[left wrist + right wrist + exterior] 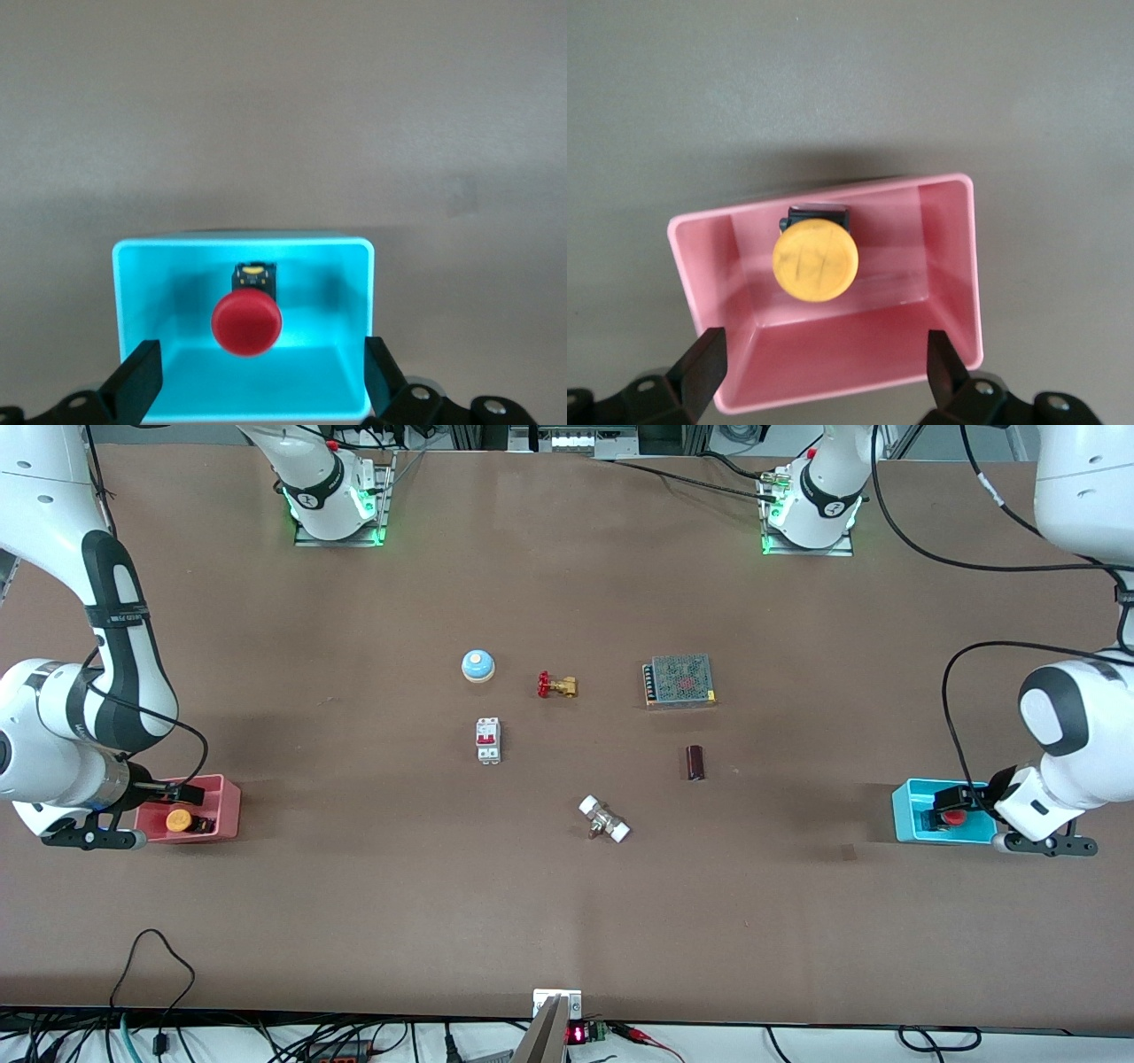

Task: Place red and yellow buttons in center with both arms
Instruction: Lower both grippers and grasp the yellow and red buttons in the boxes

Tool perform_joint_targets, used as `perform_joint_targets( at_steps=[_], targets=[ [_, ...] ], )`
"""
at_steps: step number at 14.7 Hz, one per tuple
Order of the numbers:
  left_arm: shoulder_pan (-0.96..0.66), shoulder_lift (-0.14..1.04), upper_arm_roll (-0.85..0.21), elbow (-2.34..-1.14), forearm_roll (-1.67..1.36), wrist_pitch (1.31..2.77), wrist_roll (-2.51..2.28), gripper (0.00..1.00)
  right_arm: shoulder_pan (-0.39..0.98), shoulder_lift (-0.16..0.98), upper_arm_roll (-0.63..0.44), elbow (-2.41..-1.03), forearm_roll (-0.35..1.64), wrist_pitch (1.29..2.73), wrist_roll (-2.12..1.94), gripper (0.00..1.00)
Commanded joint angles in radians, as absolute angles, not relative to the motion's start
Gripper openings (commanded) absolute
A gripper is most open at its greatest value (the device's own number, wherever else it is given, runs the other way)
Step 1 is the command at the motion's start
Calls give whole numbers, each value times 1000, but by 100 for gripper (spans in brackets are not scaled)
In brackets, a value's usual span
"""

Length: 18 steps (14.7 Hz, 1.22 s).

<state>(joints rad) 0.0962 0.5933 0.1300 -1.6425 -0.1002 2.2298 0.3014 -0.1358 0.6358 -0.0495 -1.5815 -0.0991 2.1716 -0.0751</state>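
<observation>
The yellow button (180,820) stands in the pink tray (229,808) at the right arm's end of the table. My right gripper (188,806) is open above that tray; in the right wrist view its fingers (704,367) straddle the tray (957,266), apart from the yellow cap (815,260). The red button (953,817) stands in the cyan tray (908,815) at the left arm's end. My left gripper (944,810) is open above it; in the left wrist view its fingers (142,381) straddle the tray (124,301), clear of the red cap (246,323). The table's center (576,753) is bare brown tabletop.
Around the center lie a blue-and-white dome (477,665), a brass valve with red handwheel (556,685), a white circuit breaker (488,740), a meshed power supply (679,681), a dark cylinder (695,763) and a white-ended fitting (604,819).
</observation>
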Motion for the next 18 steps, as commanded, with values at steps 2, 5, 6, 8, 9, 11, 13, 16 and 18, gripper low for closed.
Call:
perform_joint_targets(
  at_steps=[2, 5, 6, 8, 9, 11, 13, 16, 18],
  targets=[
    [104, 637, 130, -1620, -126, 2270, 347, 100, -150, 678, -35, -1562, -112, 2230, -104, 100],
    [110, 663, 130, -1624, -126, 2289, 360, 100, -150, 696, -35, -1559, -110, 2259, -106, 100],
    [118, 667, 130, -1646, -126, 2319, 389, 100, -150, 709, -35, -1554, -110, 2270, -106, 100],
    [149, 669, 120, -1660, -126, 2350, 399, 100, -150, 718, -35, -1548, -109, 2270, -106, 100],
    [149, 670, 118, -1660, -126, 2352, 399, 100, -150, 719, -35, -1548, -109, 2270, -106, 100],
    [147, 672, 117, -1660, -141, 2352, 397, 100, -149, 732, -35, -1533, -109, 2270, -103, 100],
    [143, 673, 117, -1660, -172, 2352, 397, 100, -150, 745, -34, -1503, -107, 2269, -106, 98],
    [133, 681, 117, -1660, -202, 2353, 397, 100, -150, 747, -35, -1502, -107, 2269, -106, 91],
    [133, 683, 115, -1660, -202, 2353, 397, 100, -150, 749, -34, -1502, -107, 2269, -106, 84]
  ],
)
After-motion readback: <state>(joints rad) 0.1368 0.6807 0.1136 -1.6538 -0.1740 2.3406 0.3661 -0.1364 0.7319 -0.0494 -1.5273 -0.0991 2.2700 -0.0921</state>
